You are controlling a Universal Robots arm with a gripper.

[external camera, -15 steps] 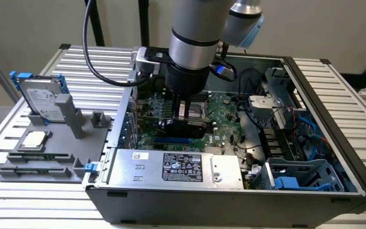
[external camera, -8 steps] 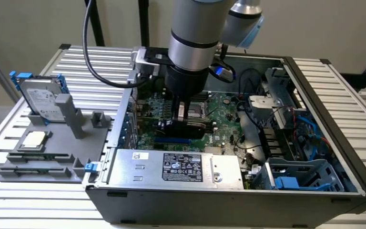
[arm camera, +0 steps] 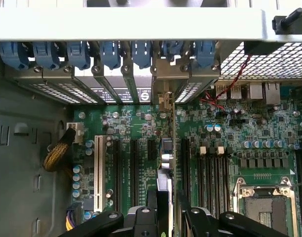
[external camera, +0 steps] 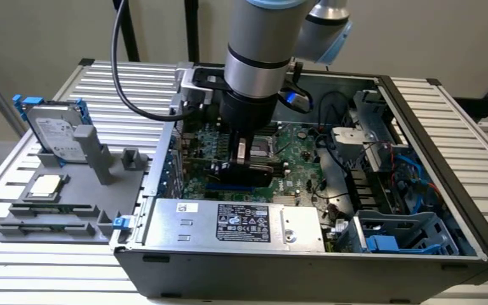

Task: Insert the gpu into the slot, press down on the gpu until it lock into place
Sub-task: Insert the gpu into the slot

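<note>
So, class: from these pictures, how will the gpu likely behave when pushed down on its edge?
The gpu looks thin and flat, standing on edge in the gripper, so it is probably stiff lengthwise but apt to tilt sideways under an off-centre push. Being small, it is likely light. As a circuit card, it is probably fragile.

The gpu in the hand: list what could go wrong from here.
1. The gpu, held in the hand, stands among close parallel connectors; a slight offset could land it beside the slot rather than in it.
2. Its far end sits near the metal rear brackets; it may catch there and seat tilted.
</note>
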